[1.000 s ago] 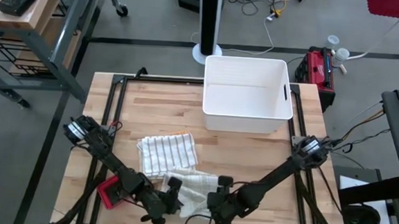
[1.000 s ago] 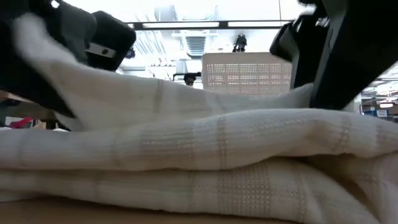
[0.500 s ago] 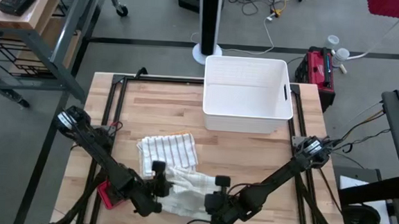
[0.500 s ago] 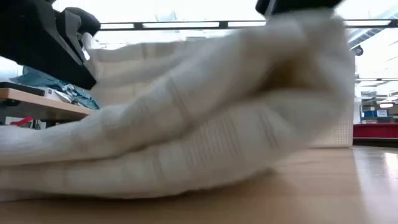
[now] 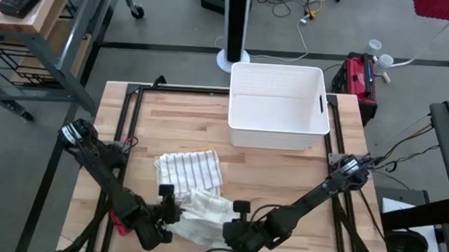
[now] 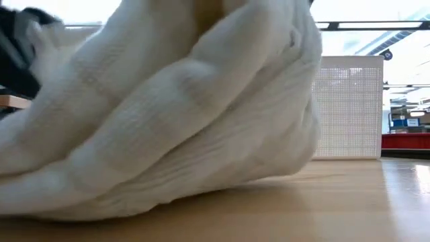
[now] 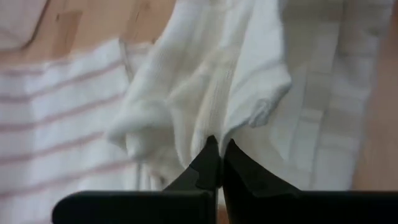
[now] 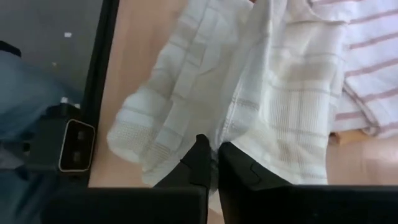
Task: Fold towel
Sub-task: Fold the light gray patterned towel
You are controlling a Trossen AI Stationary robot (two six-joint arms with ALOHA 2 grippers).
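The towel (image 5: 200, 216) is a cream, ribbed cloth bunched into a loose heap near the front edge of the bench (image 5: 284, 173), a little left of the middle. In the high view its long axis runs roughly left to right, from one claw to the other, and its back edge lies against the striped cloth (image 5: 190, 171). The low view shows the towel (image 6: 168, 114) raised in thick folds, higher toward the right of that picture and sloping down toward the left, with its underside resting on the wood.

The left claw (image 5: 165, 210) is at the towel's left end, its fingers pressed together on a pinch of fabric — the left wrist view shows the two tips (image 7: 219, 163) meeting with a fold of towel (image 7: 205, 106) caught between them. The right claw (image 5: 235, 222) is at the towel's right end, also pinching the cloth; in the right wrist view its fingers (image 8: 211, 158) close on an edge of the towel (image 8: 249, 106).

The striped cloth is white with thin reddish stripes and lies folded flat just behind the towel. A small red thing (image 5: 119, 219) sits at the front left, partly under the left arm. A white bin (image 5: 277, 106) stands at the back of the bench, well apart from the towel.
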